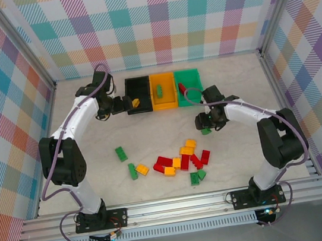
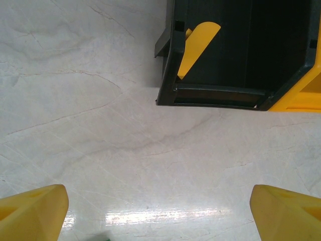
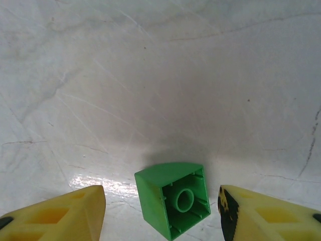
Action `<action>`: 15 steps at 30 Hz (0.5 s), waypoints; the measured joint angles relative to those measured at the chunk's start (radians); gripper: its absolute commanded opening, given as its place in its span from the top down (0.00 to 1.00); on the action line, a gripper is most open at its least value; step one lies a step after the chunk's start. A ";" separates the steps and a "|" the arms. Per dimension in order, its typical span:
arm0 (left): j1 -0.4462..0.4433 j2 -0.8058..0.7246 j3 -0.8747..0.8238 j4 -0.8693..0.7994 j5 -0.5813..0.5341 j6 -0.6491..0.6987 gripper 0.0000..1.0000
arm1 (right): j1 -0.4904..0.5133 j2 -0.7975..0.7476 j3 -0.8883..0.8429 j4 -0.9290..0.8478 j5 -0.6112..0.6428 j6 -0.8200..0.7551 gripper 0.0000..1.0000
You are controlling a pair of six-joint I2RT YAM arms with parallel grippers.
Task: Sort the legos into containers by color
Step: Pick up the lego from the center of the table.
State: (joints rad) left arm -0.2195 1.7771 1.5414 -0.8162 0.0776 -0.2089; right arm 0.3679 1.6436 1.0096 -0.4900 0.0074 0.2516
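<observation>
Yellow brick lies in black bin, half hidden by its wall.

loose legos near three bins

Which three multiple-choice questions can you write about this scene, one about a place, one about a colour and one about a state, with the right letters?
1. Which bin stands in the middle of the row?
A. black
B. orange
C. green

2. What colour is the brick inside the black bin?
A. red
B. yellow
C. green

3. How is the left gripper?
A. shut on a brick
B. shut, empty
C. open, empty

Answers:
1 B: the orange bin has the black bin on its left and the green bin on its right.
2 B: the left wrist view shows it yellow against the black wall.
3 C: its fingers stand far apart, with bare table between them.
</observation>
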 measured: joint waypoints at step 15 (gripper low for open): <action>0.000 0.000 0.000 0.000 0.001 0.000 0.07 | 0.019 0.105 0.014 0.018 0.041 0.006 0.54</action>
State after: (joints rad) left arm -0.2195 1.7771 1.5414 -0.8162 0.0784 -0.2089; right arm 0.3874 1.7489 1.0233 -0.4725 0.0486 0.2577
